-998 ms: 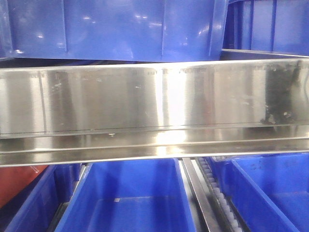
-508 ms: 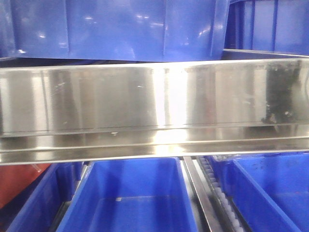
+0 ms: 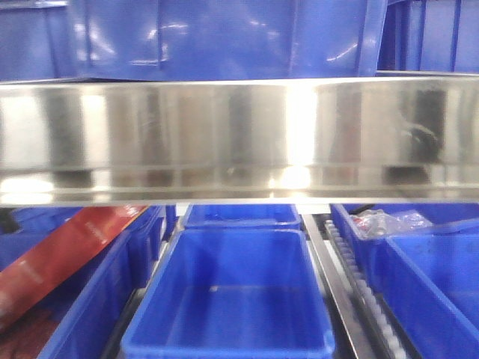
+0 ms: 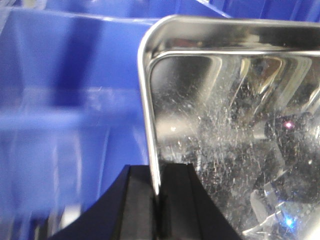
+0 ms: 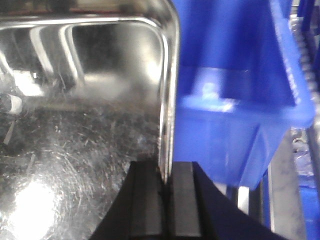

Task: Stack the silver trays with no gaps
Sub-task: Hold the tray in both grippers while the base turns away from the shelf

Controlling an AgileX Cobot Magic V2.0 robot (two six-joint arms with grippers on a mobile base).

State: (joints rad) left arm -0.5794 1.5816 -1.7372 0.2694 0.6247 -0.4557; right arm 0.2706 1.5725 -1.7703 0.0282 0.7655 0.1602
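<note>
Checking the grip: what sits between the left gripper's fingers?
The rim of the silver tray, pinched by the left gripper; seen in the left wrist view.

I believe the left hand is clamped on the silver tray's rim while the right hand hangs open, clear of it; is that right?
Not quite: the right hand is also clamped on the rim of the silver tray, as the right wrist view shows. The left hand does grip the rim.

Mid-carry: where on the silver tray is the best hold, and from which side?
Take the silver tray by its thin flared rim at two opposite ends, each gripper coming from outside, edge-on. The sloped walls and flat floor offer nothing to pinch; the rim fits between closed fingers, as the left gripper and right gripper show.
</note>
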